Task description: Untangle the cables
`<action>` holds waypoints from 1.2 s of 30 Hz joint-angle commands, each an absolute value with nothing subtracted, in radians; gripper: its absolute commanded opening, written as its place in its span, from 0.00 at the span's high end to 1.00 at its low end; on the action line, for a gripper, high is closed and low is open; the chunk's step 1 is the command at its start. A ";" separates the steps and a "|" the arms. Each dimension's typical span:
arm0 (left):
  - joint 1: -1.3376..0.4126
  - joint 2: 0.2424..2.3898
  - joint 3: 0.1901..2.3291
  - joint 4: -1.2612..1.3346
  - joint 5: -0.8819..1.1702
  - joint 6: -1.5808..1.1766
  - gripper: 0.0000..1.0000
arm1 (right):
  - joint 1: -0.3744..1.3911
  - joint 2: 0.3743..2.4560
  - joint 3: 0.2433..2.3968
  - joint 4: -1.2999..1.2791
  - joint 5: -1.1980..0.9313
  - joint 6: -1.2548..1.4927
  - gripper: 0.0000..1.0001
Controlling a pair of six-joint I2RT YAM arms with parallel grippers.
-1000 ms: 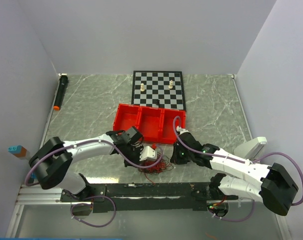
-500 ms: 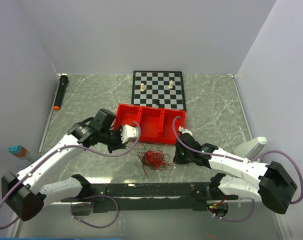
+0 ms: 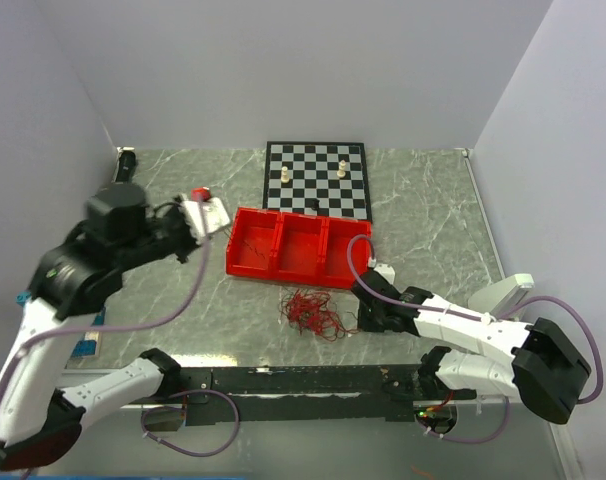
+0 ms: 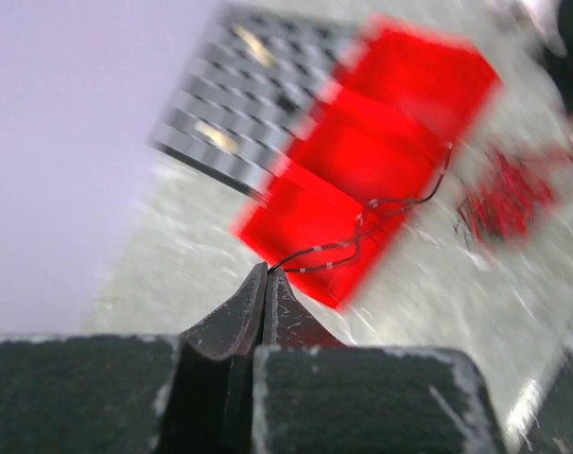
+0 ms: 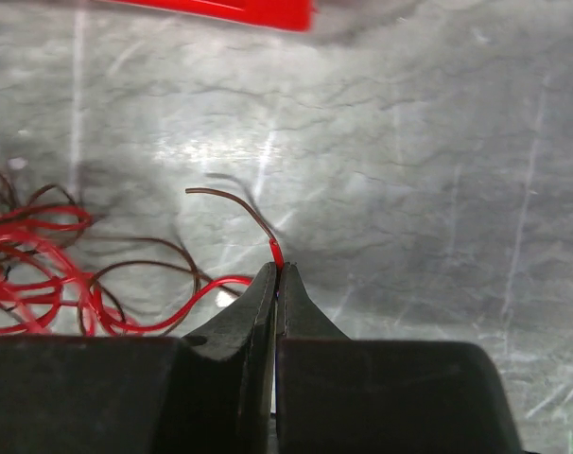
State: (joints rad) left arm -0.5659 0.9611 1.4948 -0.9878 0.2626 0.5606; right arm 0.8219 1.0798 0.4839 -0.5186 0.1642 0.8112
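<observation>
Red and dark-brown cables lie in a loose tangle on the grey marbled tabletop. They sit just on the near side of a red three-section tray, with a chessboard beyond it. The right claw, low beside the tangle, is pressed together on the end of a red strand. The left claw, raised off to the left, pinches a thin dark strand that seems to trail toward the tangle; that view is blurred.

Grey-green marbled tabletop under and beyond the right claw, soft white glare on it just ahead of the tips. Plain pale lilac walls far beyond and to either side.
</observation>
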 commanded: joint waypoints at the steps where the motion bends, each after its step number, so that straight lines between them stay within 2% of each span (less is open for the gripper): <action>1: -0.561 0.899 1.598 -0.813 0.100 0.465 0.99 | 0.822 1.097 0.498 -0.575 0.213 0.848 1.00; 7: -0.561 0.851 1.629 -0.594 0.003 0.394 0.99 | 0.822 1.117 0.492 -0.575 0.212 0.868 1.00; 13: -0.561 0.847 1.641 -0.298 -0.242 0.379 0.99 | 0.824 1.117 0.480 -0.581 0.216 0.885 1.00; 16: -0.560 0.868 1.693 -0.190 -0.298 0.382 0.99 | 0.824 1.124 0.485 -0.575 0.215 0.888 1.00; 25: -0.560 0.936 1.856 -0.078 -0.336 0.385 0.98 | 0.825 1.183 0.500 -0.594 0.216 0.902 1.00; 32: -0.560 0.992 1.916 0.119 -0.497 0.583 0.99 | 0.827 1.183 0.499 -0.607 0.233 0.928 1.00; 36: -0.560 1.032 1.999 0.098 -0.516 0.598 0.99 | 0.830 1.195 0.503 -0.617 0.241 0.937 1.00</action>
State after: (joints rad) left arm -0.5652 0.9890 1.9221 0.0235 -0.4408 0.5358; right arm 0.8223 1.1568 0.5156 -0.5625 0.1993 0.9104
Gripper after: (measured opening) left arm 0.014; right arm 0.016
